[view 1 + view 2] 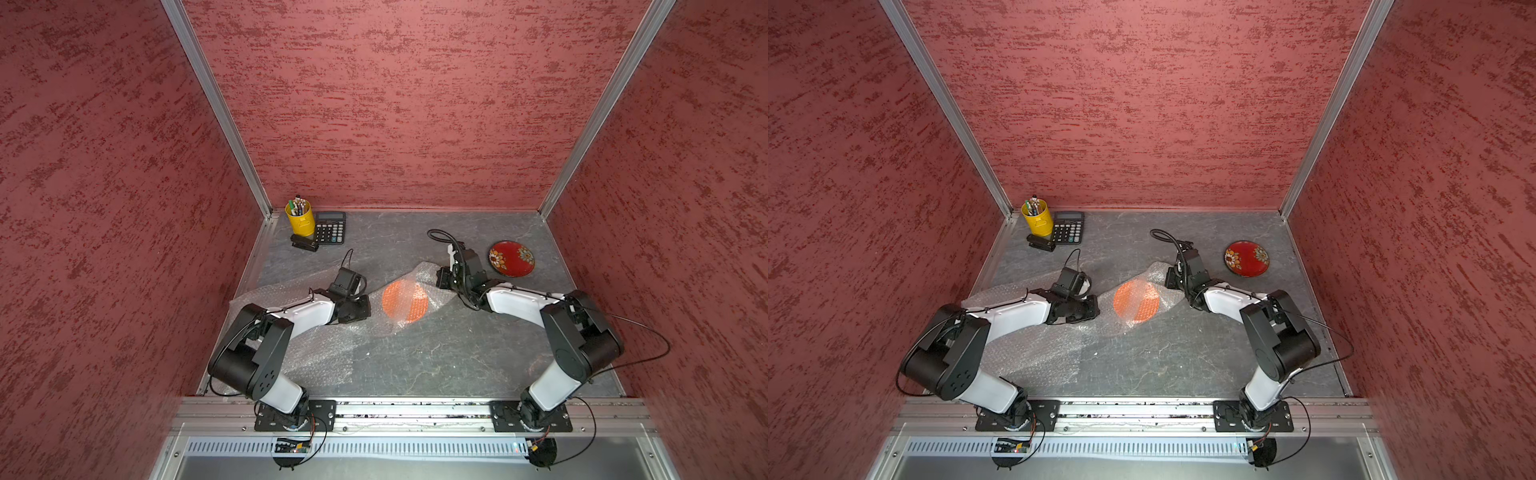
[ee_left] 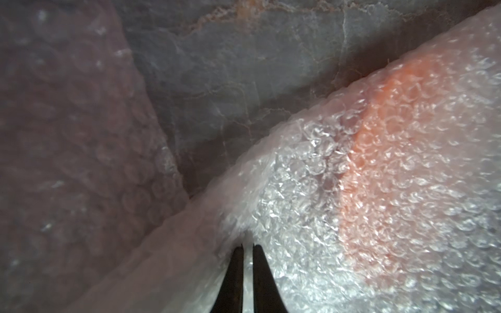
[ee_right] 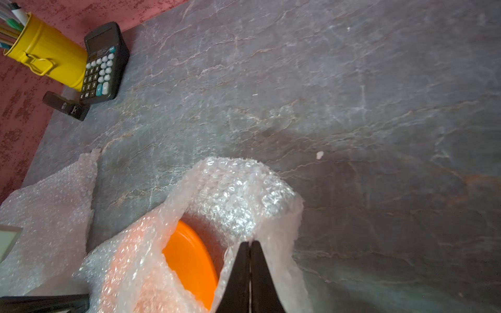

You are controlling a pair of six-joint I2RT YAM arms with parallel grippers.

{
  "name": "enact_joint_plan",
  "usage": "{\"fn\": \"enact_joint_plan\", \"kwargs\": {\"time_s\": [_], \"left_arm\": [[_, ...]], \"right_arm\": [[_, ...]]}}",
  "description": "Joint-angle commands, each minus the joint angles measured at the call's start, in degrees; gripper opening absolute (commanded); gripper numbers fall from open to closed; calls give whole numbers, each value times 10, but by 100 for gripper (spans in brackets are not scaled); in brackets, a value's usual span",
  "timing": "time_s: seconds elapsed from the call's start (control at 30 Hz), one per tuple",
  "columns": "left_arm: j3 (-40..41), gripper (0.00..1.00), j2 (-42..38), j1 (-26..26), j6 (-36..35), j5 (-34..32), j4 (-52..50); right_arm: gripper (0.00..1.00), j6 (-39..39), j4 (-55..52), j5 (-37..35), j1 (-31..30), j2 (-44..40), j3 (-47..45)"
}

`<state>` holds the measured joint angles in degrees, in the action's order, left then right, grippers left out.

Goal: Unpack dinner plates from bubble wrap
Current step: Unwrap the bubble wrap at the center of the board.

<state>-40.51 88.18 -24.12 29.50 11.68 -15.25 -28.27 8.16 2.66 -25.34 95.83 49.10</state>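
Note:
An orange dinner plate (image 1: 405,305) lies mid-table inside a loose fold of bubble wrap (image 1: 420,272). Its bare rim (image 3: 189,263) shows through the wrap's open mouth in the right wrist view. At the plate's left side, my left gripper (image 2: 247,246) is shut on the bubble wrap (image 2: 298,216). My right gripper (image 3: 250,242) is shut on the wrap's edge (image 3: 233,195) at the plate's far right side and holds it lifted. A red flowered plate (image 1: 511,257) sits bare at the back right, also in a top view (image 1: 1246,258).
A second bubble wrap sheet (image 1: 316,353) lies flat under my left arm. A yellow pen cup (image 1: 300,218), a calculator (image 1: 329,227) and a small black stapler (image 1: 304,243) stand in the back left corner. Red walls close three sides.

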Motion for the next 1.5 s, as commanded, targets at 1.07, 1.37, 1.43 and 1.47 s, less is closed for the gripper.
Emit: {"fn": "enact_joint_plan", "kwargs": {"time_s": [1.07, 1.37, 1.43, 1.47], "left_arm": [[-11, 11, 1, -5, -12, -1, -12], [-11, 11, -1, -6, -11, -2, -11], [-12, 11, 0, -6, -11, -2, -11], [-12, 11, 0, -6, -11, -1, -11]], "right_arm": [[54, 65, -38, -200, 20, -160, -31], [54, 132, 10, 58, 19, -197, -80], [54, 128, 4, 68, 19, -175, -77], [53, 126, 3, 68, 20, -163, -75]]}}
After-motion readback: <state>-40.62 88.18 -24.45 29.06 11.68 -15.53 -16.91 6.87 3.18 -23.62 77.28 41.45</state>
